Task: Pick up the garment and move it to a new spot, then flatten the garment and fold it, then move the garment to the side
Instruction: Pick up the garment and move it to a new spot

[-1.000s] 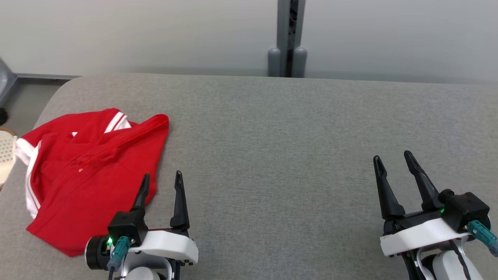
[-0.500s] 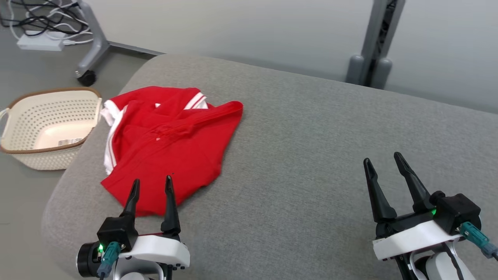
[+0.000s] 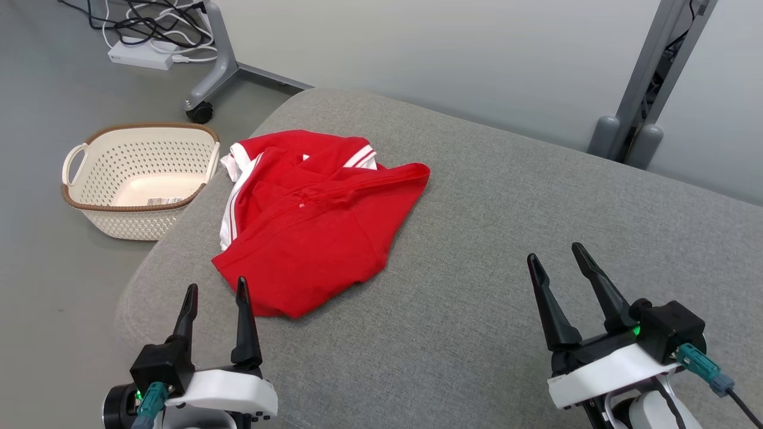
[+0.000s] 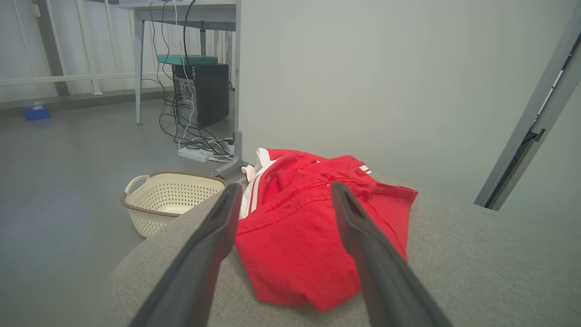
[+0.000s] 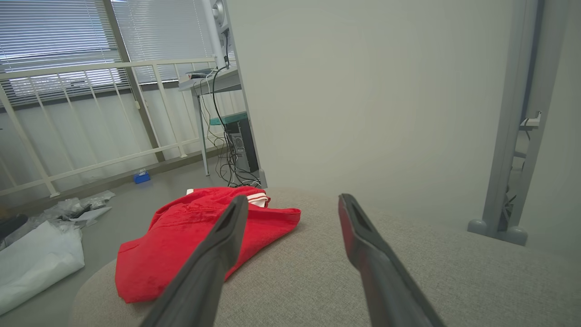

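**Left gripper** (image 3: 216, 283): well above the near left corner of the grey padded table (image 3: 512, 238). Fingers are spread wide with nothing between them. The tips stop just short of the near hem of the shirt (image 3: 316, 226). From the head view they look clear of the cloth.

**Shirt:** red with white stripes at sleeve and collar, crumpled and loosely bunched. It lies on the table straight ahead of the left gripper's fingers and runs away from them toward the table's far left edge. In the left wrist view the cloth sits between and beyond the two fingers. A white-trimmed sleeve reaches the table edge on the side away from the right gripper.

**Right gripper** (image 3: 554, 251): fingers also wide apart and empty, over bare table. It is well apart from the shirt, which lies ahead of it and to its left. In the right wrist view its left finger lines up against red cloth and its right finger against plain grey fabric.

**Basket** (image 3: 140, 179): cream, perforated, brown rim. It stands on the floor ahead and left of the left gripper, just beside the table edge and near the shirt's sleeve.

**Beyond the basket:** a white power strip (image 3: 140, 56) with tangled cables.

**Post** (image 3: 650, 89): grey, against the wall, far ahead of the right gripper.
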